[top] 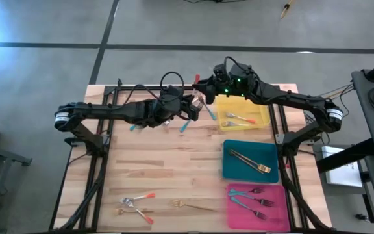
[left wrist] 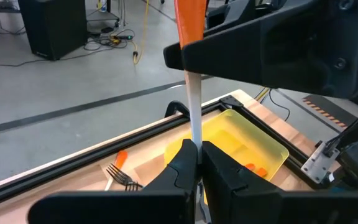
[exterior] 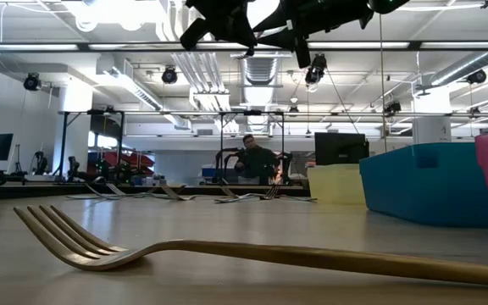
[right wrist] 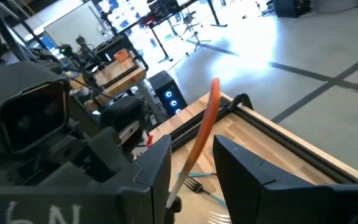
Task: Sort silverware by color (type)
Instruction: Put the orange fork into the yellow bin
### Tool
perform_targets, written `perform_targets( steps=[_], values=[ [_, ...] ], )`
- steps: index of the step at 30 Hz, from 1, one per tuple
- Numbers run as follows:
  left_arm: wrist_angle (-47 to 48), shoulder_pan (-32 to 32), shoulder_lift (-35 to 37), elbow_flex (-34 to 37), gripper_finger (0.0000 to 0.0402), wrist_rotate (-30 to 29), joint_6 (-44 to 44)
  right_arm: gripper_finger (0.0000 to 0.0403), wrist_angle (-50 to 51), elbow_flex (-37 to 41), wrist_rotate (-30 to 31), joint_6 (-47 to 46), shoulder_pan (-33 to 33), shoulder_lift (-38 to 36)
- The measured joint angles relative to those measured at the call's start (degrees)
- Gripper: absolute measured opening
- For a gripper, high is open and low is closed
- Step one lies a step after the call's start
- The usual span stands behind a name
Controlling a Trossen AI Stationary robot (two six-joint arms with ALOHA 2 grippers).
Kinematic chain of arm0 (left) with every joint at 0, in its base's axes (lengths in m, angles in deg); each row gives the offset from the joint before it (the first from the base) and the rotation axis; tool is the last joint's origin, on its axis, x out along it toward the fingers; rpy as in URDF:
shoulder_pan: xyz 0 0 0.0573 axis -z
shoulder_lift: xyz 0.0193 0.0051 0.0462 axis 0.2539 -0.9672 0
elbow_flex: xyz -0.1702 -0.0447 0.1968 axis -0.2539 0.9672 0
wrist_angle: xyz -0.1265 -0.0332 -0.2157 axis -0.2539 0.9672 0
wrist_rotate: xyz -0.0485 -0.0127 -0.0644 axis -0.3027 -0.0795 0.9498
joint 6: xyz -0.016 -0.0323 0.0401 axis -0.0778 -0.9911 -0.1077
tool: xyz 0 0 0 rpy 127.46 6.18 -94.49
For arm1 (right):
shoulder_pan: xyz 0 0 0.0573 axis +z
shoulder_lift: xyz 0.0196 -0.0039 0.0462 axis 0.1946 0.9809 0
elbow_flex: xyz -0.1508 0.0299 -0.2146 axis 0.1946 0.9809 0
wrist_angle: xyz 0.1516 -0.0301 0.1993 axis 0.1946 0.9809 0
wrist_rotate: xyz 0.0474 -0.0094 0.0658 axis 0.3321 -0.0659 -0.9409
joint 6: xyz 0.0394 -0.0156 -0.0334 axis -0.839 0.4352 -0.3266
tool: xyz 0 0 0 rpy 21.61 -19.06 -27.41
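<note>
Overhead, the left pincer [left wrist: 199,163] clamps an orange-handled fork [left wrist: 190,25], head hidden; right pincer [right wrist: 191,163] brackets it.

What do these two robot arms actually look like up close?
Both arms are dark, jointed and slim, with black cables looped along them. The left arm has a pale ring at its shoulder, as does the right arm, which shows small green lights near its wrist. Each ends in two blocky black fingers.
</note>
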Motion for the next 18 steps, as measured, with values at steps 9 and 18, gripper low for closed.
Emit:
perform_targets(
  steps=[9,18],
  values=[
    [-0.13,0.0,0.02,0.0,0.0,0.31,0.02,0.0109,0.02,0.0,1.02,0.35,0.0,0.0],
    [-0.12,0.0,0.01,0.0,0.0,0.13,0.02,0.0119,1.12,0.0,0.62,0.86,-0.15,-0.01]
  ],
)
